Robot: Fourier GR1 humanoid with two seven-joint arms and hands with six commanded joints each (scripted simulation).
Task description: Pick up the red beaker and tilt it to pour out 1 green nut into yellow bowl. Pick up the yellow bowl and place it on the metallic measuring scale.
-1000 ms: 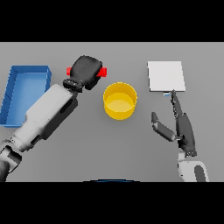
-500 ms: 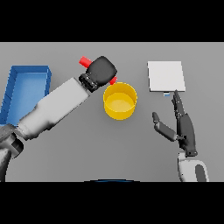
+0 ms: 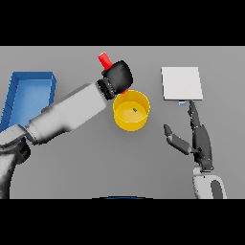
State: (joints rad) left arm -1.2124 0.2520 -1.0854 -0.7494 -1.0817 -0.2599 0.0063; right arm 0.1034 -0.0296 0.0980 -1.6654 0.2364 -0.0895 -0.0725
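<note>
Head view: green nut [image 3: 135,110] now in yellow bowl [image 3: 131,111].

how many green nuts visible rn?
1. A single green nut lies inside the yellow bowl. More may be hidden in the red beaker, which the left hand holds tilted over the bowl.
</note>
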